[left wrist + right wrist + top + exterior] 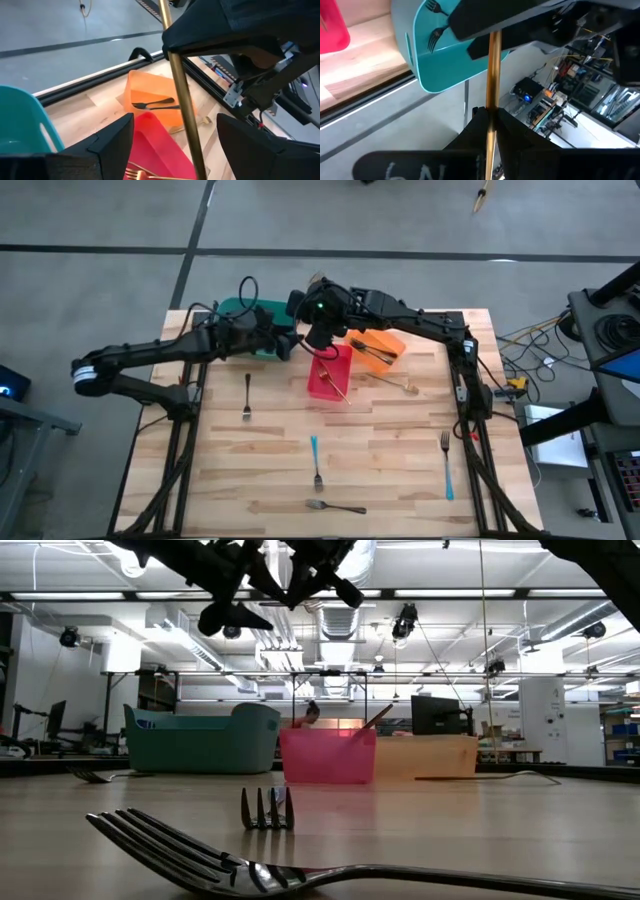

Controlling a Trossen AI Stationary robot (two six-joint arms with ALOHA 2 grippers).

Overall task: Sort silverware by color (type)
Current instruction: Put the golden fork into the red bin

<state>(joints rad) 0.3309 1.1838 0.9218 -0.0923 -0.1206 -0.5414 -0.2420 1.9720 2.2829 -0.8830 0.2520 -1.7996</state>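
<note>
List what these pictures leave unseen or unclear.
- High view: the right gripper and the gold utensil it clamps blur into dark arm parts.
- Right wrist view: that utensil's handle end is hidden behind the left gripper.
- Low view: the teal bin walls hide its contents.

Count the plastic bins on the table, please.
3. The teal bin stands at the rear left, the red bin near the middle, and the orange bin just right of it. No other seems hidden.
</note>
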